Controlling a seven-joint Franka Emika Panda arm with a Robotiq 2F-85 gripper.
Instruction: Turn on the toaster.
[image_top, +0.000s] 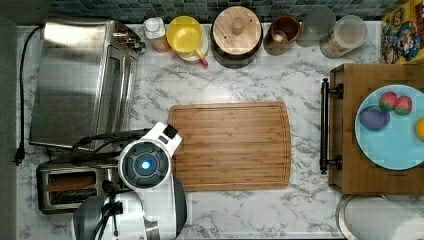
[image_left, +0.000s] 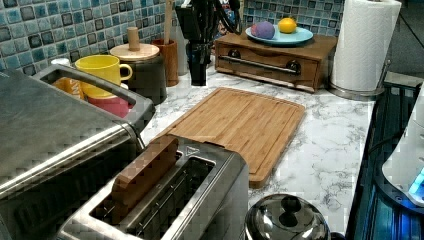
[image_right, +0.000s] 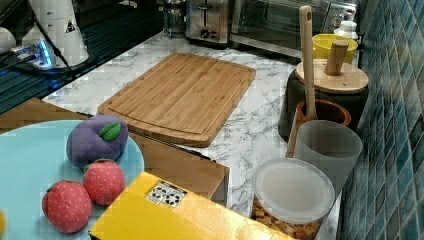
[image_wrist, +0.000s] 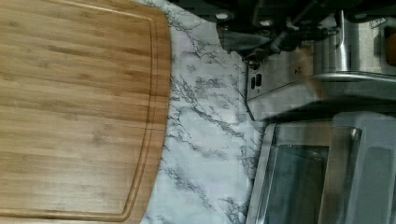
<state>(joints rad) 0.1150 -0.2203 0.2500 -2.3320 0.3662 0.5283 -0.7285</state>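
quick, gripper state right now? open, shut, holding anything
Gripper: nearly shut, holding nothing; it sits by the toaster's lever side.

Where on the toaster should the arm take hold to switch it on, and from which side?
Probably the black lever on the toaster's end face, which looks toward the cutting board. Come from the board side and push it down its upright slot.

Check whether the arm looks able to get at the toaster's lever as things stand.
Probably yes. The arm hangs right over the toaster's end that faces the cutting board, and in the right view nothing stands on the marble in front of the lever.
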